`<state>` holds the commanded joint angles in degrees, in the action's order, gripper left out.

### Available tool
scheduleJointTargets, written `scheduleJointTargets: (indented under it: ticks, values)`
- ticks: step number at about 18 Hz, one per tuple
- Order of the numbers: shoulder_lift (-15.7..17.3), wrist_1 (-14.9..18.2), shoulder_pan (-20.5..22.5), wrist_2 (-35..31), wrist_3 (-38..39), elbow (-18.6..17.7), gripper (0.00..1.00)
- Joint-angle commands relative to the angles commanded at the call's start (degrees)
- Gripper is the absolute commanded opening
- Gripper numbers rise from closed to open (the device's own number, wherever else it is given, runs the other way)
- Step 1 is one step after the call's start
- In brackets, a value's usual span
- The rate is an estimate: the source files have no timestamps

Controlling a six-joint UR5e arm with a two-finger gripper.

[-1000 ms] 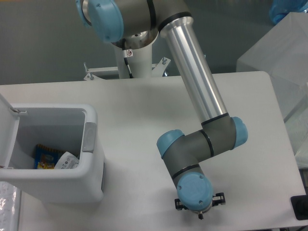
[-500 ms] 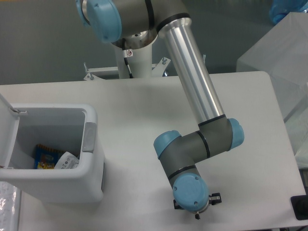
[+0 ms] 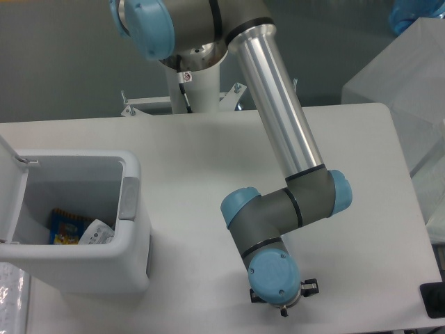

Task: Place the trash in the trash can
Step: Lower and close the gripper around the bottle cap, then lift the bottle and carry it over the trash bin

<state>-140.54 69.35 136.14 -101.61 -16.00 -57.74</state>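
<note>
The trash can (image 3: 132, 229) stands open at the table's left, its lid (image 3: 10, 191) swung up on the far left side. Inside it lie a white crumpled piece of trash (image 3: 97, 232) and a blue and yellow packet (image 3: 66, 228). My arm reaches down over the front right of the table, well to the right of the can. The blue wrist cap (image 3: 275, 276) covers my gripper (image 3: 283, 310) from above. Only small black parts show around the cap, so the fingers and anything between them are hidden.
The arm's base post (image 3: 195, 87) rises behind the table's far edge. A translucent plastic box (image 3: 410, 90) stands at the right, past the table edge. A black object (image 3: 433, 300) sits at the lower right corner. Crinkled clear plastic (image 3: 10, 299) lies at the lower left.
The wrist and elbow have shifted slightly left and toward the table's front edge. The trash can and its contents have not moved.
</note>
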Motion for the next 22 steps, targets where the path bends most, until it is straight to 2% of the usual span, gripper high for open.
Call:
scheduleJointTargets:
  ticks: [5, 7, 14, 22]
  values:
    - [4.7, -0.1, 0.5, 8.2, -0.4, 0.0, 0.29]
    - [6.9, -1.1, 0.9, 12.6, -0.5, 0.0, 0.29]
    - [10.3, -11.8, 1.5, 22.1, 0.1, -0.1, 0.29]
    - [16.2, -18.2, 2.3, 35.7, -0.4, 0.3, 0.29]
